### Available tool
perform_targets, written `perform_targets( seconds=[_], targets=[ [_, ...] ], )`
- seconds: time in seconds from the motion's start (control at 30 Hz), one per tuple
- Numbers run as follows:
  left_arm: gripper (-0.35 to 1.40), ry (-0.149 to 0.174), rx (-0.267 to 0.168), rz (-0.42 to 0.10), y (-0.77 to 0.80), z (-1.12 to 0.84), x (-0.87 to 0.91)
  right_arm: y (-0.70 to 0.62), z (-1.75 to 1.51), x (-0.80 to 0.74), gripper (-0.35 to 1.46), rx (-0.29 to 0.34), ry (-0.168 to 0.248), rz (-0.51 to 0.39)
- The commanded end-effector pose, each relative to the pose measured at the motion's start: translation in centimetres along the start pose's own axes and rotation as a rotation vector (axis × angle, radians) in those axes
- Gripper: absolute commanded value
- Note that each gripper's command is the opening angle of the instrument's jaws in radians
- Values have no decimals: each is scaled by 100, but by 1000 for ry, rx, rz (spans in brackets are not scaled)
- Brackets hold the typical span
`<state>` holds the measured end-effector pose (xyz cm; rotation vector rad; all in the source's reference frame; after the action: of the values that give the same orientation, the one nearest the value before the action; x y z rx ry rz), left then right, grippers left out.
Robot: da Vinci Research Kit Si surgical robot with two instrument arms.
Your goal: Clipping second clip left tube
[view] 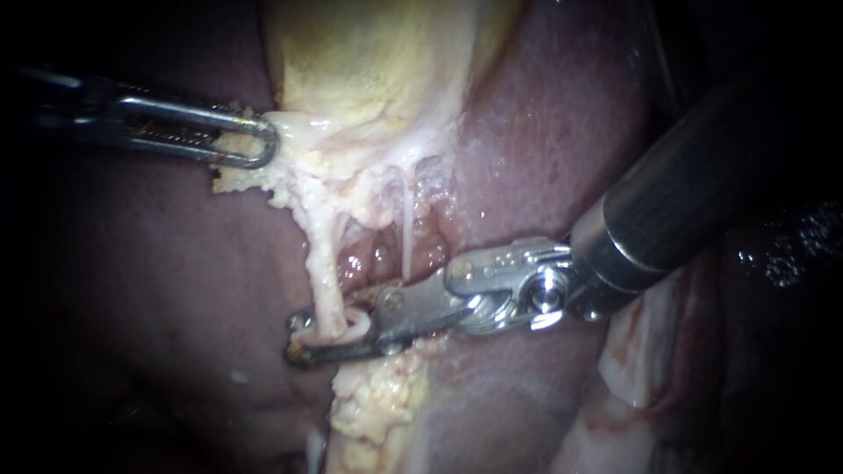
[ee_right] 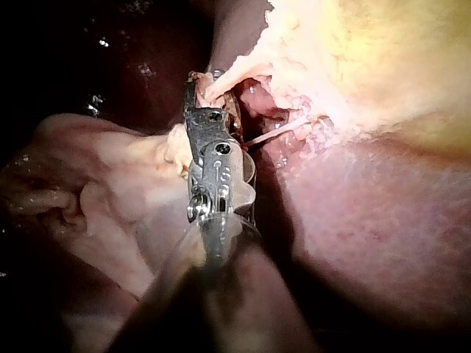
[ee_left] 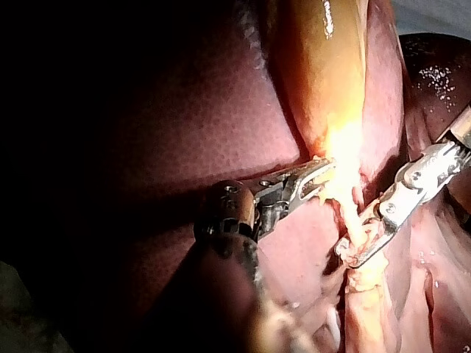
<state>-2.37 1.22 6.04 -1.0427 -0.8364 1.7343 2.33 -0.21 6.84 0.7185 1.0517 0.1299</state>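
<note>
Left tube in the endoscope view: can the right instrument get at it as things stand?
Probably yes. The right instrument's end effector sits open around the left tube with nothing between, and the left instrument grips the gallbladder edge clear of it.

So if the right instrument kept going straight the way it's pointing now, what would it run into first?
Likely the left tube, which sits in the gap of the right instrument's open tool; pushing on would seat it deeper. Beyond the tip lies liver, though depth there is unclear.
</note>
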Motion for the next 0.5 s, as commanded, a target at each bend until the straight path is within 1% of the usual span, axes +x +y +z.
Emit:
perform_targets(
  seconds=[0.03,0.17,0.23,0.37,0.43,0.5],
  targets=[
    [-35,0,0,0,0,0,0,0,0,0,-17,0,6,0],
    [-35,0,0,0,0,0,0,1,0,0,16,3,26,-2],
    [-35,0,0,0,0,0,0,3,-1,-1,31,11,46,-4],
    [-35,0,0,0,0,0,0,7,-2,-3,44,17,102,10],
    [-35,0,0,0,0,0,0,9,-3,-5,47,23,138,31],
    [-35,0,0,0,0,0,0,12,-5,-7,48,28,161,47]
  ],
)
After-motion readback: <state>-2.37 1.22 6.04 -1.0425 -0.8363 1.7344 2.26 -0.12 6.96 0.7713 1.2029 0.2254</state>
